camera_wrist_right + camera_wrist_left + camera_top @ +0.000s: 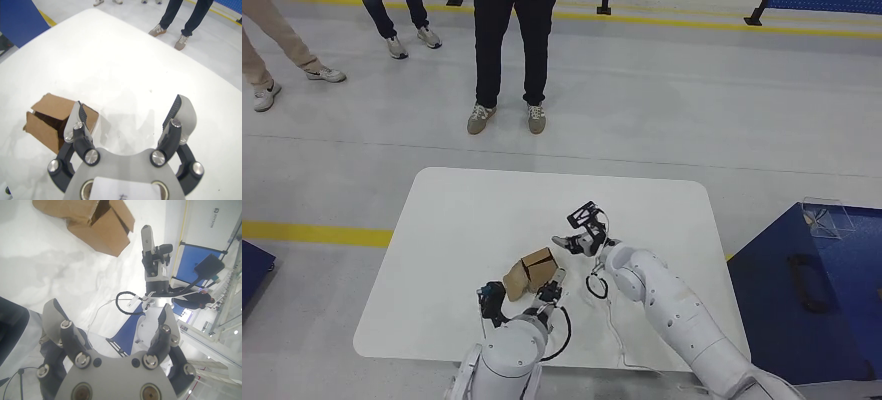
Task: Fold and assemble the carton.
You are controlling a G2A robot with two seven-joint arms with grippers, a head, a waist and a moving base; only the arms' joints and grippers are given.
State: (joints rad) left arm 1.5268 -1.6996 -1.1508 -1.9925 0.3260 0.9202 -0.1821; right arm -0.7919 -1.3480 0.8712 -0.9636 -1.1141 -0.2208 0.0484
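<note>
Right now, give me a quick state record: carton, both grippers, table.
carton: brown cardboard, lying on the table, one end open, flaps not folded shut
left gripper: open, empty, short of the carton
right gripper: open, empty, close beside the carton, no contact visible
table: white, carton on the robot's side of it
task status: carton not yet closed up

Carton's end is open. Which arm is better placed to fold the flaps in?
Probably left. The right gripper is open and close beside the open end of the carton. The left gripper, also open, sits closer to it.
</note>
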